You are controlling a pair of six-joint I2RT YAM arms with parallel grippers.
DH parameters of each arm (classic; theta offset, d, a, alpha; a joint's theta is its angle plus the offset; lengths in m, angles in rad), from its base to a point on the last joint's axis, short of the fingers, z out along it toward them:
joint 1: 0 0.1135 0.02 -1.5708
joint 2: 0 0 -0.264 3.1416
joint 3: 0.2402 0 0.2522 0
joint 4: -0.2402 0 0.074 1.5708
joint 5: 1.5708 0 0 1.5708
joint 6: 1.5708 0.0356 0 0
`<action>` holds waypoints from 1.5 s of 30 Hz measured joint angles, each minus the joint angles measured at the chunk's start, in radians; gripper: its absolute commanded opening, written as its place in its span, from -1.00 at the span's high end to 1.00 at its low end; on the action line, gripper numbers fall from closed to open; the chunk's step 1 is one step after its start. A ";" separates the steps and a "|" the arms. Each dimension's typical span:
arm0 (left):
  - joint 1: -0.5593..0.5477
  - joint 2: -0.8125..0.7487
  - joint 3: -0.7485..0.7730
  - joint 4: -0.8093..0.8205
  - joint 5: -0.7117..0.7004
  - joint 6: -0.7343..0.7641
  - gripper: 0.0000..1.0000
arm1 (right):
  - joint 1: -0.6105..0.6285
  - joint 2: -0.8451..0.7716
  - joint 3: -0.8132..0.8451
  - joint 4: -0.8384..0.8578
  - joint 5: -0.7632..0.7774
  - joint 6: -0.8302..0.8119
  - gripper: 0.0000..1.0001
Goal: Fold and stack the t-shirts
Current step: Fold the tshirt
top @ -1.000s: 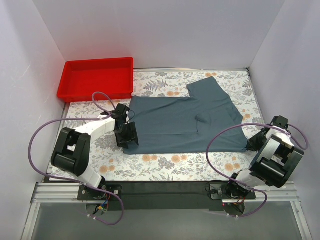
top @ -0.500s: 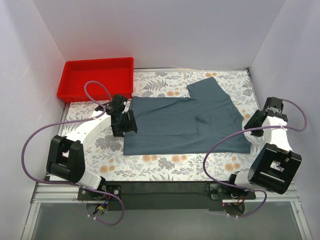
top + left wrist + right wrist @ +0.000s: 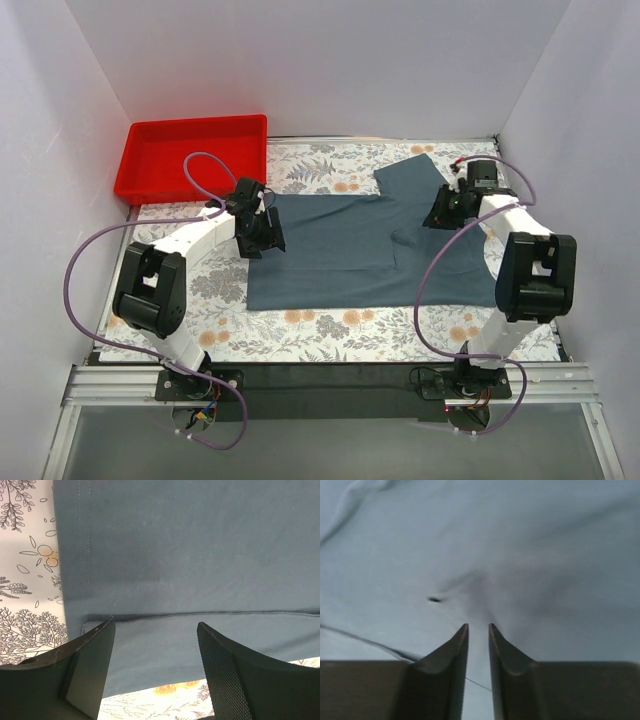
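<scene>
One slate blue-grey t-shirt [image 3: 350,245] lies spread flat on the floral table, with one sleeve pointing toward the back [image 3: 420,175]. My left gripper [image 3: 260,233] hovers open over the shirt's left edge. In the left wrist view, that gripper [image 3: 155,626] has wide-apart jaws framing a folded hem of the t-shirt [image 3: 200,570], with nothing between them. My right gripper [image 3: 441,211] is moving above the shirt's back right part. Seen from the right wrist, this gripper [image 3: 478,626] shows only a narrow gap between its tips, which are above puckered t-shirt fabric [image 3: 530,555].
A red bin [image 3: 190,155] stands at the back left corner. White walls close in the left, back and right sides. The floral tablecloth [image 3: 340,330] shows in front of the shirt. Purple cables loop beside both arms.
My right arm swung from the shirt's front right corner up to its back right part, and its jaws opened, then narrowed. My left gripper slid toward the back along the left edge.
</scene>
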 measured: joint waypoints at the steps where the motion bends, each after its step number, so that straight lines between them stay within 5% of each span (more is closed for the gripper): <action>1: 0.000 0.000 0.000 0.001 0.000 0.001 -0.23 | 0.016 0.018 0.000 0.013 -0.014 0.009 0.53; 14: 0.000 -0.010 -0.062 0.027 0.001 0.005 -0.23 | 0.121 0.239 0.006 0.169 -0.151 0.130 0.54; 22: 0.000 -0.014 -0.066 0.039 -0.011 0.013 -0.23 | 0.122 0.233 0.068 0.171 -0.082 0.106 0.44; 29: 0.000 0.012 0.069 0.070 -0.077 0.094 -0.27 | 0.088 0.105 0.146 0.165 0.118 -0.047 -0.12; 36: 0.000 0.151 0.275 0.146 -0.113 0.181 -0.27 | -0.092 0.080 0.227 0.161 0.117 -0.064 -0.04; 45: -0.008 0.113 0.174 0.105 -0.101 0.150 -0.27 | -0.107 0.044 0.064 0.066 0.159 -0.002 -0.04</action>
